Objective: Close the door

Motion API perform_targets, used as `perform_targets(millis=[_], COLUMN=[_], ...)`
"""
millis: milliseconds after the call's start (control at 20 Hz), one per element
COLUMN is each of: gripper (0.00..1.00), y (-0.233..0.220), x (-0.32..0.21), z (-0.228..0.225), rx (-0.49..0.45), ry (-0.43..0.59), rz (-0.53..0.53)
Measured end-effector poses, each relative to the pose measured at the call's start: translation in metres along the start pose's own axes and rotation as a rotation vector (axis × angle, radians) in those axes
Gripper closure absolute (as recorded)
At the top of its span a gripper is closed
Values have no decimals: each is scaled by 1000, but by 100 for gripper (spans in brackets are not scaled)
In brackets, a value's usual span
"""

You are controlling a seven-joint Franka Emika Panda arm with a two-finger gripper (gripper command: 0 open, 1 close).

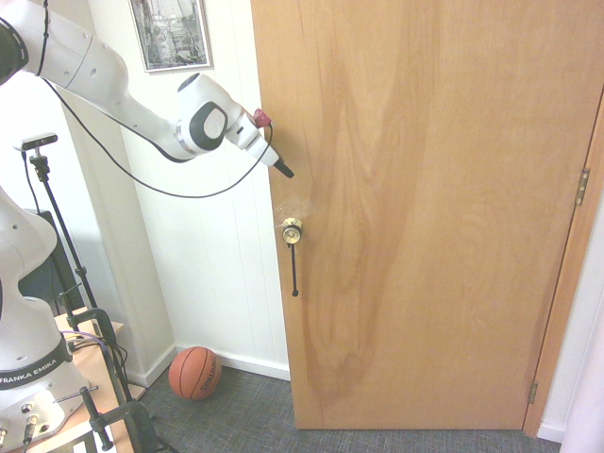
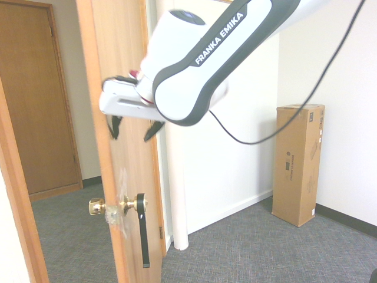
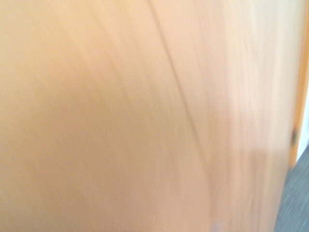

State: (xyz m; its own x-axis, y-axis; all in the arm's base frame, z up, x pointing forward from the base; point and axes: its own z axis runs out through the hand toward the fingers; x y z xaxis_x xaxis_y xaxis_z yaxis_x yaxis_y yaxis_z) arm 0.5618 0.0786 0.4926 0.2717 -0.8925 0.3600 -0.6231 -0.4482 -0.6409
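**Door ajar, my gripper closing in on its free edge**

Door [image 1: 425,208] fills most of the first exterior view: a tall light-brown slab with strong grain, hinged on the picture's right, where a silver hinge [image 1: 582,186] shows. Its free edge stands out from the white panelled wall [image 1: 212,274], so it is plainly not shut. My gripper [image 1: 280,169] comes in from the left, angled downward, its dark tip just past the door's edge, in front of its face, and above the brass knob [image 1: 292,229], from which a thin black strap [image 1: 293,269] hangs. From this side I cannot tell whether I am touching the wood. A basketball [image 1: 195,373] lies on the carpet by the wall, well clear of the swing.

Seen from the second exterior view, the door [image 2: 112,59] shows edge-on, swung away from its frame. My gripper [image 2: 133,128] has its two dark fingers [image 2: 115,126] spread wide with nothing between them; they sit near the door's edge, above the knob [image 2: 97,206].

Up close, the wrist view gives mostly blurred wood grain [image 3: 120,121], which tells me the door face is right in front of my hand.

I judge this to be the approach, with the push not yet made. Next I need flat, firm contact on the face near the free edge, then a steady press that follows the hinge arc until the latch catches, keeping clear of the knob and strap.
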Motion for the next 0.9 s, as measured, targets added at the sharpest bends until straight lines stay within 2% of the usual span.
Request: perform_targets(millis=[200,450,500,700,900], gripper=[0,0,100,100,100], y=[-23,7,14,23,28], x=[-8,-32,-35,-39,-38], z=[9,54,62,61,36], rx=[14,8,14,70,154], ry=[39,-7,-26,-83,-114], rz=[-21,-68,-69,-60,0])
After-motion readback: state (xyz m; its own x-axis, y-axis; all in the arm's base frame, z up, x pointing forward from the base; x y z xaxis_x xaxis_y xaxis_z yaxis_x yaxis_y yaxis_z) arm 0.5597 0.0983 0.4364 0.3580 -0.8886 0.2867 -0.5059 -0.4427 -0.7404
